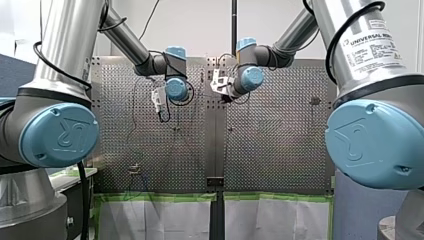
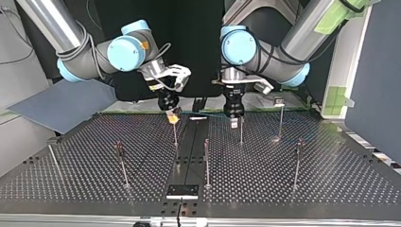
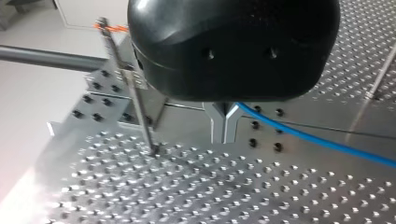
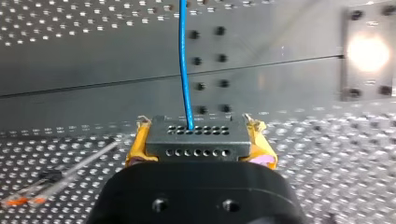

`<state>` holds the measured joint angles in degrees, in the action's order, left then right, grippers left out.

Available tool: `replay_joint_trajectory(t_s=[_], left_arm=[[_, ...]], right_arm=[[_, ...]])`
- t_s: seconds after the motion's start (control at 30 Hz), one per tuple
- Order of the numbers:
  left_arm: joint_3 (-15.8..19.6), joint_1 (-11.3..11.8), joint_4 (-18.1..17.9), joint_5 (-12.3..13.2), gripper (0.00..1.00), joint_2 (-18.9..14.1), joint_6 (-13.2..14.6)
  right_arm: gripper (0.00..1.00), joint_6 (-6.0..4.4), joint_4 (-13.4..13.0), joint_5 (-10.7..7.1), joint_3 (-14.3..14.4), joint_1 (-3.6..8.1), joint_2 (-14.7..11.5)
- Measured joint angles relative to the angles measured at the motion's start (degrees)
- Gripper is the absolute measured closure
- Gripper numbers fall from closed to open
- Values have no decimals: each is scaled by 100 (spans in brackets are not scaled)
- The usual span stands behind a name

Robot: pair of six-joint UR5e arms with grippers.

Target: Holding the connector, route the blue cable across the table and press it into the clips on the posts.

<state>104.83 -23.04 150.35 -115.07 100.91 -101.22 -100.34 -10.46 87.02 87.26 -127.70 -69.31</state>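
In the right wrist view my right gripper (image 4: 200, 136) is shut on a black connector (image 4: 196, 144), with a yellow pad on each side. The blue cable (image 4: 184, 60) runs out of the connector, straight ahead over the table. In the left wrist view my left gripper (image 3: 224, 136) has its metal fingers shut on the blue cable (image 3: 317, 140), which trails off to one side. In the top view both grippers hang over the far middle of the table, my right gripper (image 2: 173, 116) at the left and my left gripper (image 2: 233, 121) at the right.
Several thin posts stand on the perforated table (image 2: 331, 184): one (image 2: 175, 135) under my right gripper, one (image 2: 241, 132) by my left gripper, others (image 2: 206, 161) nearer the top view's front. A post (image 3: 135, 98) stands beside my left gripper. A black plate (image 2: 182, 190) lies front centre.
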Motion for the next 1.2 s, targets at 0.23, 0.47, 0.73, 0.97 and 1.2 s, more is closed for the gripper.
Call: replay_joint_trajectory(t_s=[0.23, 0.47, 0.73, 0.97, 1.2], left_arm=[[0, -14, 162, 11, 100, -326, 58], [0, -25, 196, 239, 100, -648, 83], [0, 32, 236, 436, 100, -874, 61], [-7, 125, 241, 552, 100, -763, 94], [-87, 190, 112, 666, 100, -655, 175]], right_arm=[[100, 1, 163, -17, 5, 81, -322], [100, 3, 256, -254, 4, 155, -652], [100, 4, 262, -588, -89, 213, -691], [100, -30, 248, -727, -154, 290, -577], [100, -75, 262, -798, -385, 377, -486]])
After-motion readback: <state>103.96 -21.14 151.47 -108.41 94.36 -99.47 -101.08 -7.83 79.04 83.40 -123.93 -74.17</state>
